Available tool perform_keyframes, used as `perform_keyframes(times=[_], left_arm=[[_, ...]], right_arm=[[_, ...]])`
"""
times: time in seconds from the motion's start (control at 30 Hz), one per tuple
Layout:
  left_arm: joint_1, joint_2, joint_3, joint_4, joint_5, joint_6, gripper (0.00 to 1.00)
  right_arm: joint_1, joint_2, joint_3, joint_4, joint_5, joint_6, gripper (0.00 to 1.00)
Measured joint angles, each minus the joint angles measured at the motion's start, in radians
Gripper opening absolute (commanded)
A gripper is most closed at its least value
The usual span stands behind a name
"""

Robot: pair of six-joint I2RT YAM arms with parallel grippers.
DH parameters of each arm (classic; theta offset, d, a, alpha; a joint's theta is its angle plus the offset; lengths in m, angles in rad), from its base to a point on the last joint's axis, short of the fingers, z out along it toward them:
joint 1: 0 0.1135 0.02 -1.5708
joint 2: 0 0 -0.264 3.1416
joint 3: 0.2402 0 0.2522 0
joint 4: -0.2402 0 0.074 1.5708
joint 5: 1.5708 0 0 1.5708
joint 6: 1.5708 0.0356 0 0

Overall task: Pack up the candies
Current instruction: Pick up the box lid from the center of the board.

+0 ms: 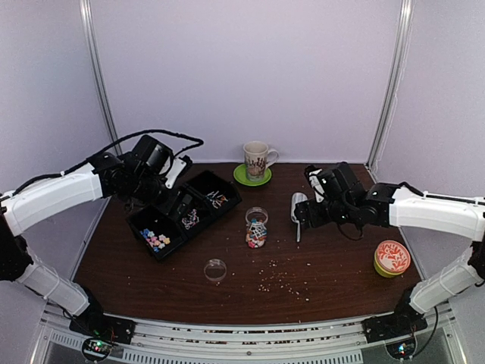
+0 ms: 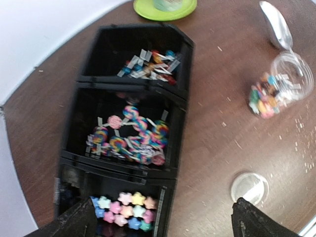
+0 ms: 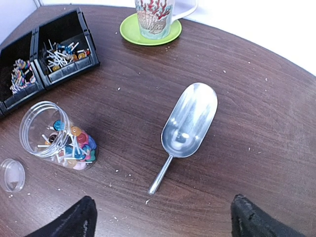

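Dark brown wooden table (image 1: 333, 265) with pale crumbs (image 1: 284, 282) all over it, plain lilac walls (image 1: 242, 76) behind. The candies (image 2: 131, 133) sit sorted in a black three-bin plastic tray (image 2: 180, 98): stars, swirly lollipops, wrapped sticks. More are in the clear plastic jar (image 3: 34, 121), with its round clear lid (image 2: 250, 187) off and lying nearby. A silver metal scoop (image 3: 190, 121) lies empty. The left gripper (image 2: 165, 217) and right gripper (image 3: 163, 217) both have their fingers spread wide, holding nothing. The star bin is cut off in the left wrist view.

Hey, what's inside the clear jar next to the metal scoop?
The clear jar holds mixed candies: colourful wrapped bits and thin white sticks. Its lid lies off beside it. Pieces beneath the top ones are covered.
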Motion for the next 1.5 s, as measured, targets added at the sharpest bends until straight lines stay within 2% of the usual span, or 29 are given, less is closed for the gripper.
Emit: perform_keyframes(times=[0.37, 0.57, 0.8, 1.3, 1.5], left_arm=[[-0.232, -0.026, -0.118, 0.064, 0.032, 0.053, 0.97], [-0.338, 0.006, -0.138, 0.081, 0.027, 0.102, 0.88], [-0.422, 0.151, -0.133, 0.068, -0.005, 0.156, 0.75], [-0.455, 0.361, -0.126, 0.072, -0.068, 0.194, 0.51], [-0.455, 0.388, -0.126, 0.089, -0.071, 0.196, 0.35]], right_arm=[[0.002, -0.179, -0.132, 0.027, 0.032, -0.009, 0.99], [0.002, -0.214, -0.161, 0.032, 0.067, -0.009, 1.0], [0.002, -0.231, -0.19, 0.031, 0.093, -0.006, 0.99], [0.002, -0.269, -0.213, 0.032, 0.109, 0.002, 0.99], [0.002, -0.27, -0.218, 0.032, 0.109, 0.008, 1.0]])
